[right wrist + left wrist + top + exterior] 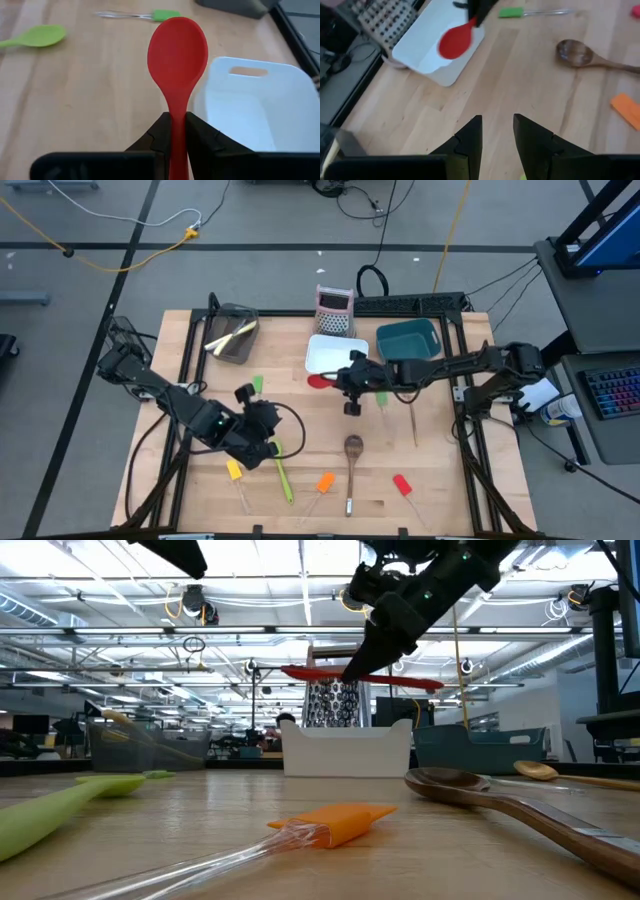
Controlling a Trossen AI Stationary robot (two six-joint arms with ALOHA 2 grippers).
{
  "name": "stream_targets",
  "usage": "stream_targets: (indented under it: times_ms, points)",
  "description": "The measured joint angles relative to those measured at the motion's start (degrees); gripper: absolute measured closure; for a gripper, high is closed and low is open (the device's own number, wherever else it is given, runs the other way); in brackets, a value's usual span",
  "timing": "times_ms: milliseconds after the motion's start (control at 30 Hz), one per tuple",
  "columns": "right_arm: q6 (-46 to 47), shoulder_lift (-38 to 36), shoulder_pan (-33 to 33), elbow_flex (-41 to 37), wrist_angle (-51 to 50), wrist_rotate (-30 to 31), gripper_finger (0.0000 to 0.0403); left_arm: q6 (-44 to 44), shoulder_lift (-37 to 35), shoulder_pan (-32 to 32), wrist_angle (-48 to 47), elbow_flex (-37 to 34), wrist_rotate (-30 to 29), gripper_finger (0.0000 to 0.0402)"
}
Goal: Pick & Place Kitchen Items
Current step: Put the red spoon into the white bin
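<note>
My right gripper (347,378) is shut on a red spoon (177,50) and holds it in the air by the near rim of the white bin (335,352). My left gripper (497,120) is open and touches nothing. It hovers high over bare wood left of centre (268,420) and points toward the white bin. On the table lie a green spoon (258,384), a green spatula (381,398), a wooden spoon (352,450), an orange spatula (322,483), a yellow spatula (235,470), a red spatula (402,483) and a long green utensil (282,472). My right gripper pinches the red spoon's handle (177,122) between its two fingers, a short way behind the bowl. The fingers (365,658) come from above, slanting in from the table's right. The spoon (330,674) is lifted clear and lies about level, its bowl (320,381) toward the table's left.
Along the far edge stand a dark mesh bin (232,335) with yellowish pieces in it, an upright grater (333,310) and a teal bin (408,340). A slim light-wood utensil (413,420) lies right of centre. Bare wood shows between the two grippers.
</note>
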Motion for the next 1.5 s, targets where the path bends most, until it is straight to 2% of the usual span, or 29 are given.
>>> stream_targets:
  times_ms: [200,300,433,900,1033,1133,1233,1400,1500]
  points:
    - [-1.4,0.0,-2.1,0.0,-0.8,-0.1,0.0374,3.3,0.0,0.0,2.1,-0.1,-3.4,0.0286]
    - [-1.6,0.0,-2.4,0.0,-1.3,-0.2,0.0372,5.6,0.0,0.2,6.9,-2.4,-5.5,0.0286]
    - [-1.7,0.0,-2.4,0.0,-1.6,-0.2,0.0370,9.4,0.0,0.6,14.3,-6.4,-5.0,0.0286]
    - [-2.8,0.0,-2.8,0.0,-1.6,-0.4,0.0373,19.0,-0.3,0.9,29.0,-13.9,-4.5,0.0286]
    - [-2.7,0.0,-2.9,0.0,-1.6,-4.5,0.0374,21.3,-3.0,1.3,36.1,-19.2,-3.8,0.0286]
    - [-2.6,0.0,-2.8,0.0,-1.6,-4.9,0.0372,21.7,-6.7,2.1,41.5,-24.9,-3.3,0.0286]
    - [-2.7,0.0,-3.2,0.0,-1.7,-4.5,0.0374,22.8,-11.0,3.0,49.8,-31.1,-3.5,0.0286]
    - [-3.1,0.0,-5.2,0.0,-1.6,-4.5,0.0374,29.7,-14.8,4.3,66.8,-41.2,-3.3,0.0286]
    - [-2.6,0.0,-7.3,1.0,-4.6,-4.5,0.0374,33.3,-15.9,5.6,75.8,-45.4,-0.8,0.0286]
